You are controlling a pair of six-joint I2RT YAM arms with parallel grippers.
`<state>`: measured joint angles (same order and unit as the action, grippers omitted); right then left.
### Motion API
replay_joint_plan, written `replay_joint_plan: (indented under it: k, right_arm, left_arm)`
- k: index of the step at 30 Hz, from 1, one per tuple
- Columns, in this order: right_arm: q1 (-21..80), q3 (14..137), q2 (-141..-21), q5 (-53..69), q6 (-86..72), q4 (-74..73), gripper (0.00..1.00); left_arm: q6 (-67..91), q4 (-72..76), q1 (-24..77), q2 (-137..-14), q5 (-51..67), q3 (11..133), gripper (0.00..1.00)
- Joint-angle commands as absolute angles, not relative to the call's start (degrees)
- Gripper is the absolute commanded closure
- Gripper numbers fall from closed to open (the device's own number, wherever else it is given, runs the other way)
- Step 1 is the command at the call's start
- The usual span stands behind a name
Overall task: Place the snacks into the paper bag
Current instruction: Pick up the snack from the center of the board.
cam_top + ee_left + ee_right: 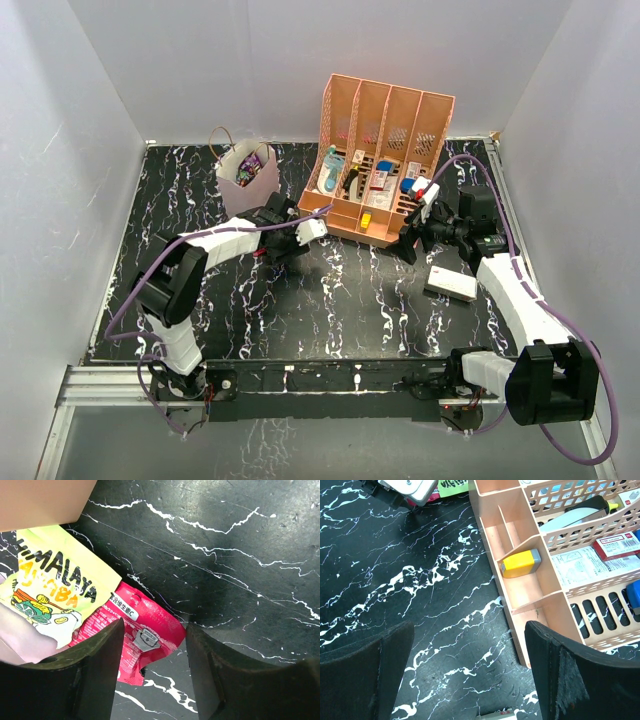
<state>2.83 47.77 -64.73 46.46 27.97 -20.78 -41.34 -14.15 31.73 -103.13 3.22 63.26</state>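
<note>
The arm hides from overhead what the left wrist view shows: the pink packet lies between the left gripper's parted fingers, with the yellow-green packet at ten o'clock. The right gripper gapes too.

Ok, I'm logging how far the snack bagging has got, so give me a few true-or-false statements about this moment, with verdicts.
1. The left gripper is open over a pink packet on the table. True.
2. The right gripper holds the white box. False: it is open and empty, and the white box lies on the table, apart from it.
3. The paper bag lies tipped on its side. False: it stands upright with packets inside.
4. A yellow-green packet lies touching the pink packet. True.
5. A small yellow item sits in the rack, in its front compartment. True.
</note>
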Motion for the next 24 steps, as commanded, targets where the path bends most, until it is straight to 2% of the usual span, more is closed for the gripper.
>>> replay_joint_plan:
  k: [1,14,24]
  right_arm:
    - [2.5,47.5,-64.4,47.3,27.6,-17.9,0.03]
    - [2.4,47.5,-64.8,47.7,27.7,-18.0,0.03]
    - [2.2,47.3,-64.5,47.8,27.8,-18.0,0.02]
  left_arm:
    - [-41.6,-14.0,32.0,-103.4,2.0,63.5,0.52]
    - [-41.6,-13.1,34.7,-99.6,-2.6,61.1,0.8]
    - [-41.7,-22.6,35.5,-97.9,-5.5,65.1,1.0]
